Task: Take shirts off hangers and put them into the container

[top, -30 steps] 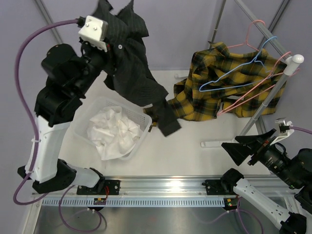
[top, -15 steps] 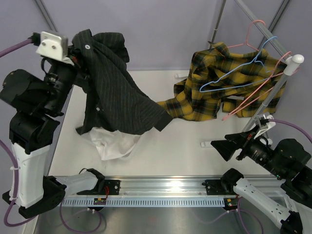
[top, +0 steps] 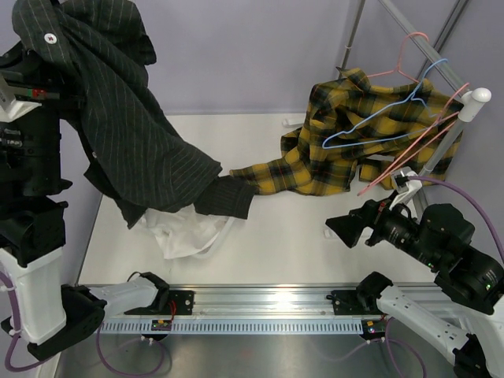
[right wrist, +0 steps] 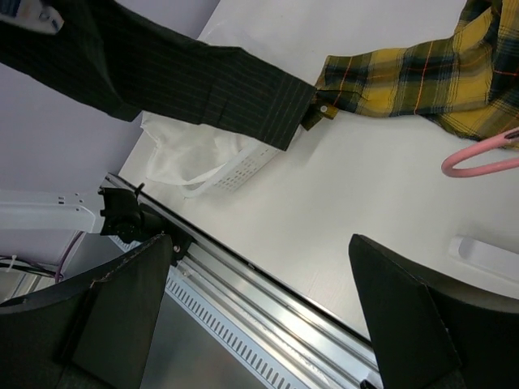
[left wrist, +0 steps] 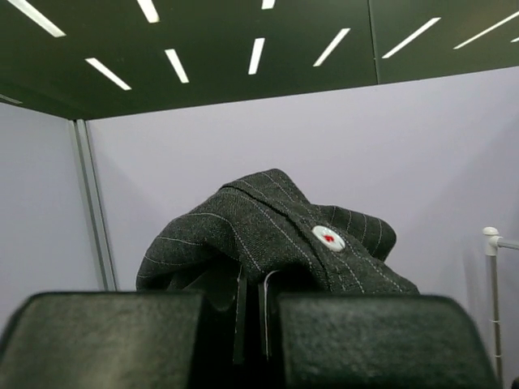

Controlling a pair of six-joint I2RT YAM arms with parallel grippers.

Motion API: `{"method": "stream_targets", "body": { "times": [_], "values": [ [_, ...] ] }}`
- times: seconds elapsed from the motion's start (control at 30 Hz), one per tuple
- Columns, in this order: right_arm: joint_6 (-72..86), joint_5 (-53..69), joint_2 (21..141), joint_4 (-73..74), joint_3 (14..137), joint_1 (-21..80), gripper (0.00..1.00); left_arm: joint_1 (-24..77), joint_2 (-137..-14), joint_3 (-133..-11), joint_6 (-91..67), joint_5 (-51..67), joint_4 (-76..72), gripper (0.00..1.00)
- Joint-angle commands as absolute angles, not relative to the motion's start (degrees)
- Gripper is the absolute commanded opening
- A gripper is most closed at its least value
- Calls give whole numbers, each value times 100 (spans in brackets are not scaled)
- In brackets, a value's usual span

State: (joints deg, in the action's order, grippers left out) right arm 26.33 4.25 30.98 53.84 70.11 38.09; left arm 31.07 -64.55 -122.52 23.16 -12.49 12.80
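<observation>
The black pinstriped shirt (top: 134, 142) hangs from high at the far left, and my left gripper (left wrist: 253, 324) is shut on its cloth (left wrist: 268, 227). Its lower part drapes over the container (top: 224, 230), whose wall (right wrist: 243, 166) shows under the sleeve. The white shirt (top: 183, 235) lies bunched in the container. The yellow-and-black plaid shirt (top: 339, 150) hangs at the right with a light blue hanger (top: 370, 126) and pink hangers (top: 409, 150). My right gripper (top: 346, 231) stands open over bare table, below the plaid shirt, holding nothing.
A white pole with a round knob (top: 476, 98) carries the hangers at the far right, and its white foot (right wrist: 486, 255) lies on the table. The black cuff (top: 224, 197) lies against the plaid sleeve (right wrist: 357, 85). A metal rail (top: 260, 307) runs along the near edge.
The left arm has swung left and up with the black shirt, which now covers most of the container. The right gripper has moved left and forward, still open.
</observation>
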Motion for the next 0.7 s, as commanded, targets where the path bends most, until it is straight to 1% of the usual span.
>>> {"method": "stream_targets", "body": {
  "times": [0.0, 0.1, 0.3, 0.43, 0.5, 0.67],
  "values": [
    [2505, 650, 3330, 5089, 7101, 3797, 99, 3103, -6513, -12015, 2794, -1406, 187, 0],
    [2470, 668, 3506, 5124, 7294, 3797, 99, 3103, -6565, -11901, 3189, -1415, -200, 0],
    [2400, 694, 3849, 5343, 7742, 3806, 99, 2954, -6960, -12155, 3848, -1486, -396, 0],
    [2399, 878, 4051, 5388, 7901, 3797, 99, 2778, -7128, -12322, 4472, -1555, -843, 0],
    [2364, 1010, 4218, 5423, 7962, 3797, 99, 2769, -7128, -12313, 4753, -1407, -1037, 0],
    [2303, 1142, 4386, 5432, 7981, 3806, 99, 2769, -7128, -12313, 4913, -1380, -1178, 0]
  ]
}}
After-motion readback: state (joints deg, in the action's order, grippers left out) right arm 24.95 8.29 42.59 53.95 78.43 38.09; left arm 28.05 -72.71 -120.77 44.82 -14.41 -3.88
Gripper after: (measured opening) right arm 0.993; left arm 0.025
